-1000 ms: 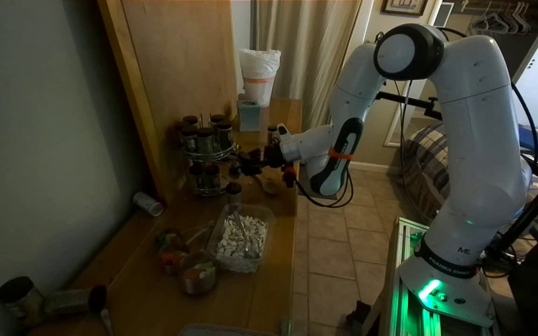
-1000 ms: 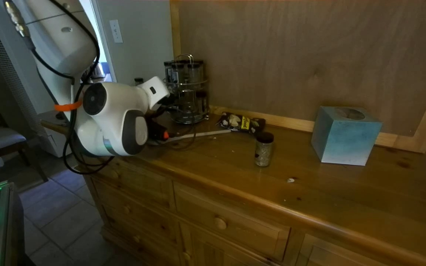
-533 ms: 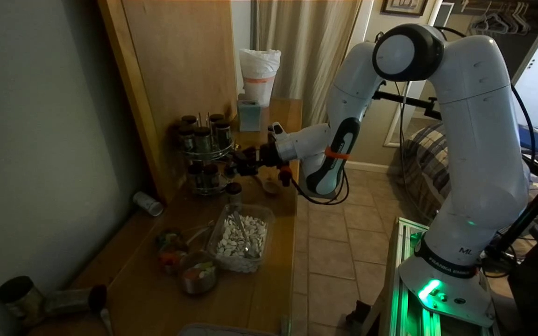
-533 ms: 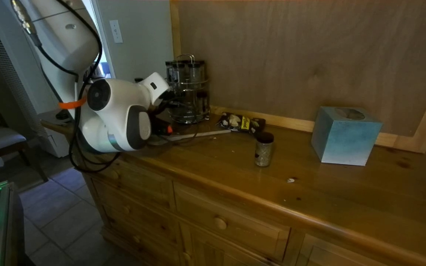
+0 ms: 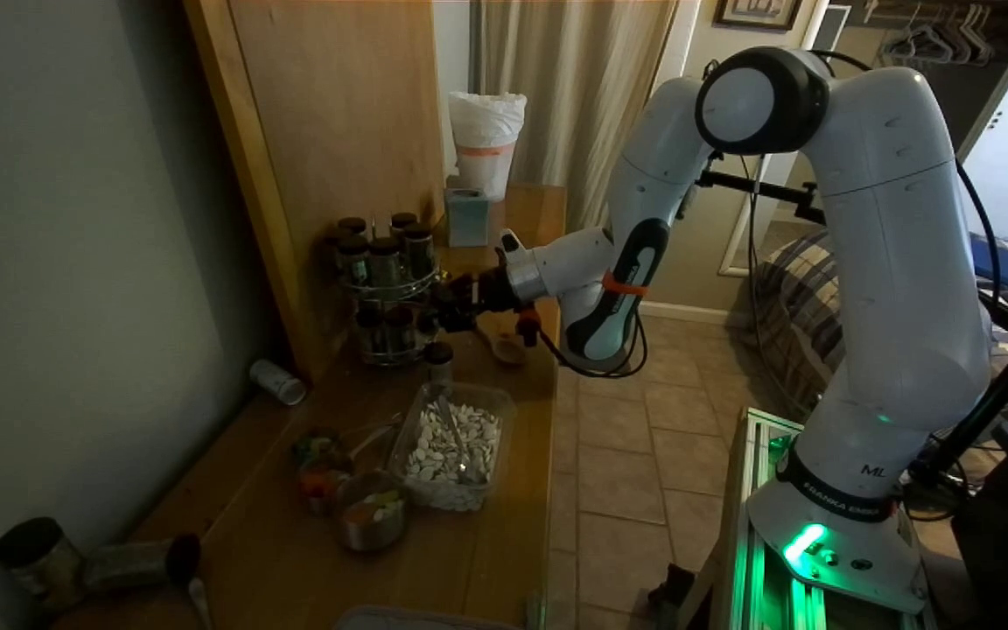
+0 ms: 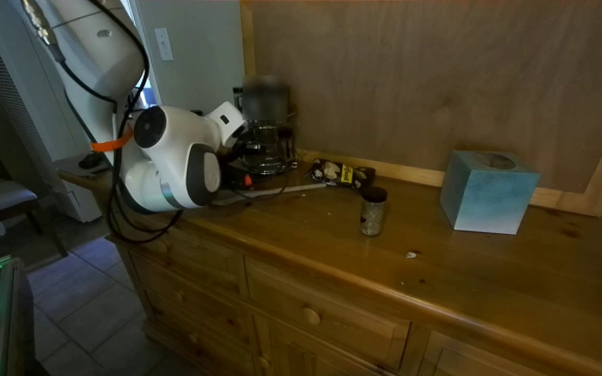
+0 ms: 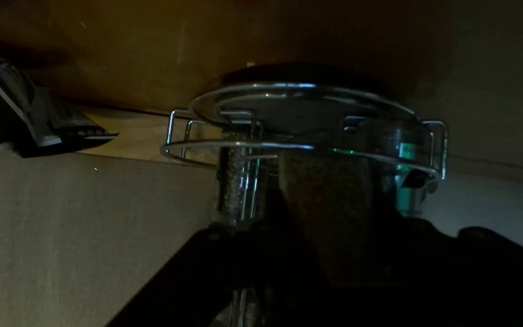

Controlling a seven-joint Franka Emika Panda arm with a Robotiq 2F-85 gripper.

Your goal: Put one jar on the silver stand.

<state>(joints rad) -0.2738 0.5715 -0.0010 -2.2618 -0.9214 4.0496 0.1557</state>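
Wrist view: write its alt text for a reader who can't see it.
In dim light, the claw apparently grips a jar at the silver wire stand, which appears upside down; whether that jar is fully seated is unclear. Two more jars flank it, and a crumpled dark packet lies at the left.

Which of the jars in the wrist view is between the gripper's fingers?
The middle jar: brownish contents, black fingers on both sides. The left jar shows pale grains, the right jar a green patch.
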